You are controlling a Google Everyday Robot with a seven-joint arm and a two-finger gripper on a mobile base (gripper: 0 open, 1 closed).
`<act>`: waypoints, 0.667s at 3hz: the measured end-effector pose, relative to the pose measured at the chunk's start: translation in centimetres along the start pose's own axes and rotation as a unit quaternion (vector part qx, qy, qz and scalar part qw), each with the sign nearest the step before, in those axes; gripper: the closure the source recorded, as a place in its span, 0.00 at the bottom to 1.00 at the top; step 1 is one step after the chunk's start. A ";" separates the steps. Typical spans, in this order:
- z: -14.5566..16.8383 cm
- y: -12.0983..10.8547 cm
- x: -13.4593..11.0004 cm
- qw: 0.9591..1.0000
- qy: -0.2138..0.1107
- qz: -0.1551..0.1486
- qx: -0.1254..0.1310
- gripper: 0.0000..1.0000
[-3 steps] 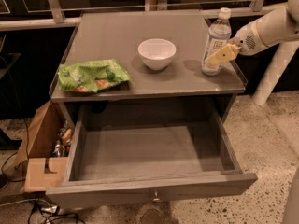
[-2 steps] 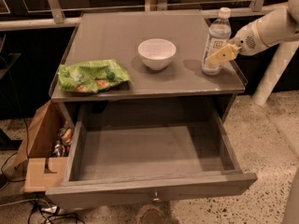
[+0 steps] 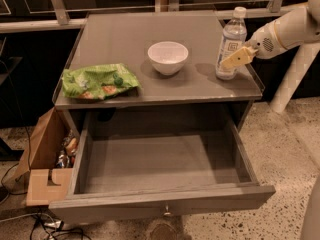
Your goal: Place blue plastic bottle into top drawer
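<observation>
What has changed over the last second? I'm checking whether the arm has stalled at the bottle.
The gripper has closed on the bottle. The gripper is at the side of the blue plastic bottle, which stands upright on the cabinet top. The top drawer is pulled open as before, and the white bowl and green bag have not moved.

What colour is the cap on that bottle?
White cap, camera view; the gripper is at the blue plastic bottle.

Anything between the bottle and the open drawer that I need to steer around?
Nothing visible. The blue plastic bottle stands near the cabinet top's right front edge, the gripper against its side. The top drawer is open below, its floor bare. The white bowl and green bag sit to the left, off the path.
</observation>
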State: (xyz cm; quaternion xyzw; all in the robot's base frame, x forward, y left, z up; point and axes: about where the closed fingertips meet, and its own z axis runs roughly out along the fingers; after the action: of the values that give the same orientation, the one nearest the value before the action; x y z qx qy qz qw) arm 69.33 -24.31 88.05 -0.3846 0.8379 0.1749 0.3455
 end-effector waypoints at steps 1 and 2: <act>-1.5 1.4 -0.9 1.000 -0.005 -0.006 -0.015 1.00; -3.9 3.5 -1.0 0.999 0.000 -0.009 -0.033 1.00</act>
State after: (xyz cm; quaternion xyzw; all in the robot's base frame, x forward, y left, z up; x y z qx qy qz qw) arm 65.38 -23.77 91.56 -0.4029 0.8284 0.1993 0.3341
